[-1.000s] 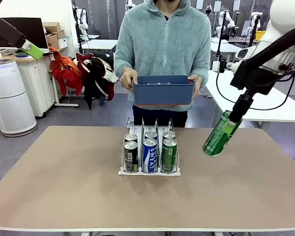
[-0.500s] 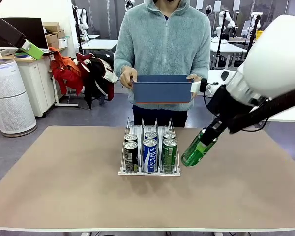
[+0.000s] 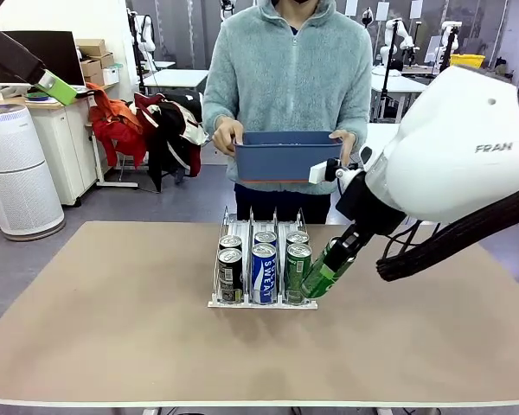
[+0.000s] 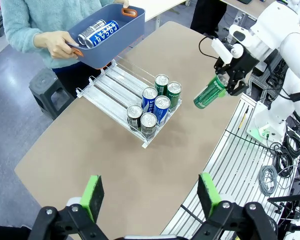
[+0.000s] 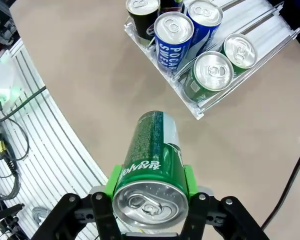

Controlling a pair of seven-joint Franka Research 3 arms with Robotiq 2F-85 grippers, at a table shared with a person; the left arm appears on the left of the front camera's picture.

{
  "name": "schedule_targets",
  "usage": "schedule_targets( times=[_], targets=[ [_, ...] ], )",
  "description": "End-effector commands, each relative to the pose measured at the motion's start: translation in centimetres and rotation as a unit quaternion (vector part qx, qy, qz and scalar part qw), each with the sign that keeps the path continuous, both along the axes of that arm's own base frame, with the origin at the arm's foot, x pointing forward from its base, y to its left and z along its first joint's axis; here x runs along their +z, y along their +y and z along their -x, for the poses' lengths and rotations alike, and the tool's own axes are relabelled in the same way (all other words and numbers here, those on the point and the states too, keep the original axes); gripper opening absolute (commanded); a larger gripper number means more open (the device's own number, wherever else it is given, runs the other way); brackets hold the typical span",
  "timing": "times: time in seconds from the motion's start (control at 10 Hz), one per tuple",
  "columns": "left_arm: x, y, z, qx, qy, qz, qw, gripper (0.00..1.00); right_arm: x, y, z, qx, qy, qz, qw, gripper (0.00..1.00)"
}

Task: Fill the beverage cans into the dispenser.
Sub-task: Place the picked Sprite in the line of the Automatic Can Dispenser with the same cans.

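Observation:
The clear dispenser stands mid-table with several cans in its front rows: black, blue and green. My right gripper is shut on a green can, tilted, its lower end close beside the dispenser's front right corner. From the right wrist, that can sits between the green pads, with the dispenser ahead. High at the far left, my left gripper is open and holds nothing. Its wrist view looks down past its fingers on the dispenser and the held can.
A person at the far side holds a blue bin above the dispenser's back end, and more cans lie inside it. A white air purifier stands off the table's left. Bare tabletop lies on both sides of the dispenser.
My right arm has swung left and down with the green can, from the table's right side to just beside the dispenser's front right corner. The left arm and the bin have stayed put.

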State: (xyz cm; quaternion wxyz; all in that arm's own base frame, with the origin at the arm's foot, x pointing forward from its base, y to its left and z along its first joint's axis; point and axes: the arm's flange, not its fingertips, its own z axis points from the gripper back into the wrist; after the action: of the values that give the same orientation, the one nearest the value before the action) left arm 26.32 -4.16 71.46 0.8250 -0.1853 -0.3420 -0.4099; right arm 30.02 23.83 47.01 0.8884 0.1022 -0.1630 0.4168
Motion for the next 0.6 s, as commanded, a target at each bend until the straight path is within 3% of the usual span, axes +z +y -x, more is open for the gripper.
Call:
schedule_targets(
  times=[0.0,0.1,0.5],
  targets=[
    [-0.1,0.0,-0.1,0.002,0.003,0.001,1.000,1.00,-0.6,1.2,-1.1,0.004,0.013,0.043,0.999,0.58],
    [-0.1,0.0,-0.1,0.002,0.003,0.001,1.000,1.00,0.0,0.0,0.0,0.000,0.000,0.000,1.000,0.58],
    [-0.1,0.0,-0.1,0.002,0.003,0.001,1.000,1.00,-1.4,0.2,-1.5,0.007,0.004,0.009,1.000,0.58]
  ],
)
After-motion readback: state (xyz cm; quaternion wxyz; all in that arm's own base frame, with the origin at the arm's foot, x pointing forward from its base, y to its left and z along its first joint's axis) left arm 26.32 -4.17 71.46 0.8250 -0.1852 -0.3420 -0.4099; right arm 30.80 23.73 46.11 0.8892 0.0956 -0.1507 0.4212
